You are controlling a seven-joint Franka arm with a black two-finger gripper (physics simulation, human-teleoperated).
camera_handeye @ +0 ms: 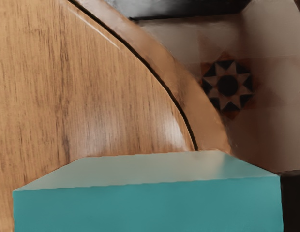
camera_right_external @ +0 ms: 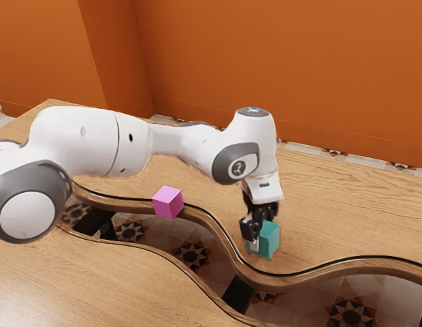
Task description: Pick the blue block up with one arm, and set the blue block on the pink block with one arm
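The blue block (camera_right_external: 269, 240), teal in shade, is held a little above the wooden table close to its wavy front edge. My gripper (camera_right_external: 261, 230) reaches straight down over it, one black finger (camera_right_external: 251, 230) against the block's side that faces the exterior view's left and the other behind the block, so it is shut on the block. Right under my hand in the wrist view lies the block's top face (camera_handeye: 150, 169). The pink block (camera_right_external: 168, 202) sits at the table's edge, well toward the exterior view's left of my gripper.
The wooden table (camera_right_external: 347, 204) has a curved, dark-rimmed front edge (camera_right_external: 218, 238) with a gap showing patterned floor tiles (camera_right_external: 190, 253) below. A second wooden surface (camera_right_external: 95, 286) lies in front. Orange walls stand behind.
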